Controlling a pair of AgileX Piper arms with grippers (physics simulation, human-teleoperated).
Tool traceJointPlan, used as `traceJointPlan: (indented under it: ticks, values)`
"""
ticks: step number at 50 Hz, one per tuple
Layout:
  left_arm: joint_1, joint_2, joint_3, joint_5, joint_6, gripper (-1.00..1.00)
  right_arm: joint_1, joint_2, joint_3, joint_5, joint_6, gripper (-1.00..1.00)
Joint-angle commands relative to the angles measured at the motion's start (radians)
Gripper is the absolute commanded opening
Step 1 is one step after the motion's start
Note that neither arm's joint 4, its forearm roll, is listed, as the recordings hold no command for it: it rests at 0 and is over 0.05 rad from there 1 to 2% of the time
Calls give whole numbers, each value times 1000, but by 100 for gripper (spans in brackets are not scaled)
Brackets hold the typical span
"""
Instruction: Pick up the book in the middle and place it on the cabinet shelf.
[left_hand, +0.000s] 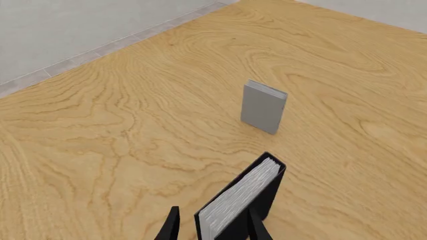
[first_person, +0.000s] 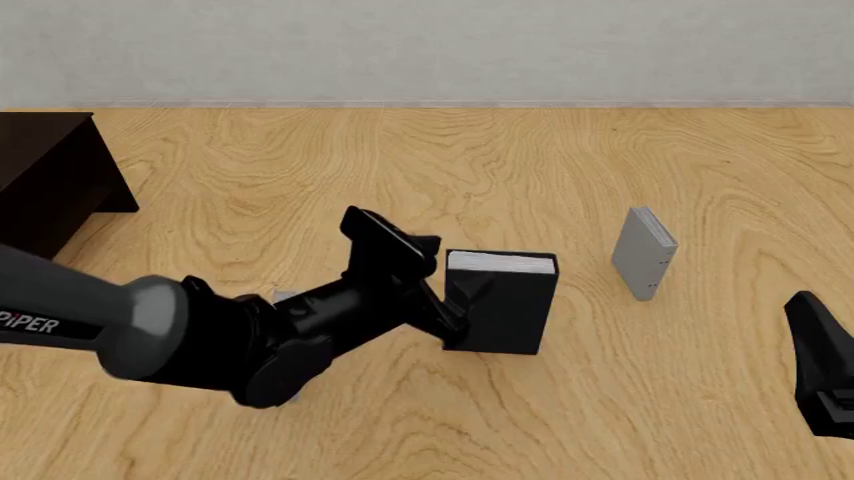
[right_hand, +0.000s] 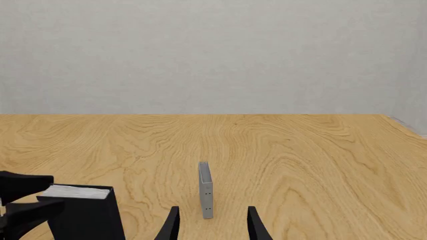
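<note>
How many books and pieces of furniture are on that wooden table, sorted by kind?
Black hardcover book: 1
Thin grey book: 1, plus a pale sliver behind the left arm that may be another; too hidden to tell
Dark wooden cabinet: 1
Total: 3 clearly seen

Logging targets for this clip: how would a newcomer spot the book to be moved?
On the wooden table, look near the middle, at the left claw. The book stands upright there, thick and black with white page edges, unlike the thin grey book to its right.
</note>
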Motion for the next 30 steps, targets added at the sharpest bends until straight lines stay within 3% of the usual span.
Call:
traceJointPlan:
  ticks: [1,15,22,23,25,30]
  values:
    - [11,21,-23,-2,-12,100,0,0,0,0,0,100]
    - [19,61,-54,-5,-27,100,0,0,0,0,0,100]
    - [-8,115,-84,30,-79,100,0,0,0,0,0,100]
    - [22,160,-142,73,-98,-100,0,0,0,0,0,100]
    - [-7,132,-97,43,-100,-100,0,0,0,0,0,100]
    - [-12,99,-89,61,-104,-100,0,0,0,0,0,100]
